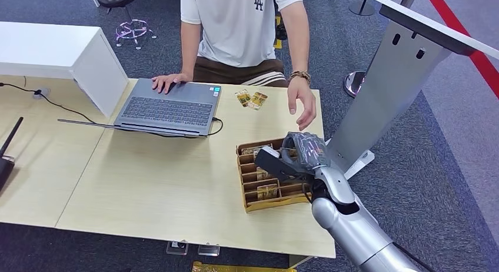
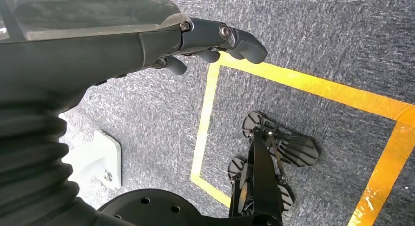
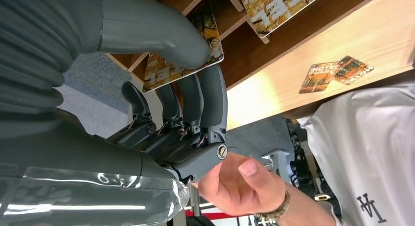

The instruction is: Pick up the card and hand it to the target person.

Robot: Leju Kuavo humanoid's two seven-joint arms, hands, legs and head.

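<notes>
— Card (image 3: 183,55) location?
— Pinched between thick thumb and dark fingers (image 3: 208,96) of right robot hand (image 1: 294,157), just above wooden card holder (image 1: 250,201) on pale worktop (image 1: 147,183). Printed face in brown and yellow, seen close in right wrist view.

— More cards about?
— Several in slots of card holder (image 3: 244,35). Two loose cards (image 1: 251,99) flat on worktop near far edge, overlapping, just right of laptop (image 1: 168,110).

— Person's position?
— Beyond far edge of worktop, in white T-shirt (image 1: 238,19). One hand (image 1: 168,80) resting on laptop corner. Other hand (image 1: 303,104), beaded bracelet (image 1: 300,75) at wrist, hanging just beyond right robot hand, fingers curled downward. In right wrist view, same hand (image 3: 235,184) right beside back of robot fingers; touching or not, cannot tell.

— Left robot hand (image 2: 215,42)?
— Hanging low over grey carpet with yellow tape lines (image 2: 205,118), holding nothing, fingers loosely curved and apart.

— Anything else around?
— White box (image 1: 65,54) at left end of worktop, black cable (image 1: 53,104) running toward laptop. Grey metal stand (image 1: 394,83) right of worktop, red strip (image 1: 465,39) on floor behind. Black stool (image 1: 117,1) on carpet at far left.
</notes>
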